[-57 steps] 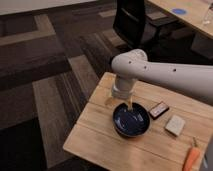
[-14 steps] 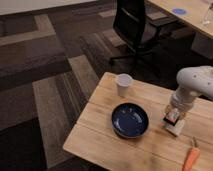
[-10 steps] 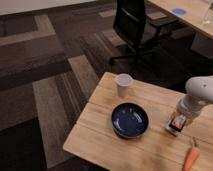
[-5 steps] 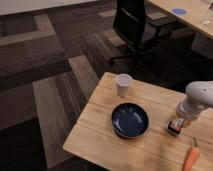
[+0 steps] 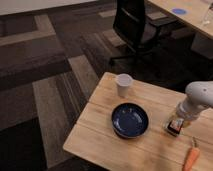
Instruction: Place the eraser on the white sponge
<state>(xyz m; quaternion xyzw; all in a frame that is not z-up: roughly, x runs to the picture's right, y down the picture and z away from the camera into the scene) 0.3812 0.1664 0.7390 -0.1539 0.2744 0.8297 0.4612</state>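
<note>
The eraser [image 5: 175,124], small and dark, lies on top of the white sponge [image 5: 169,128], whose pale edge shows around it, at the right side of the wooden table [image 5: 97,131]. My gripper [image 5: 182,114] hangs from the white arm [image 5: 201,95] just above and slightly right of the eraser, very close to it. It does not touch the eraser.
A blue bowl [image 5: 130,120] sits at the table's middle, left of the sponge. A white paper cup [image 5: 123,84] stands near the far edge. An orange carrot [image 5: 190,158] lies at the front right. A black office chair [image 5: 135,25] stands beyond the table.
The arm has stayed almost still over the last second. The eraser and sponge stay in the same spot under the gripper.
</note>
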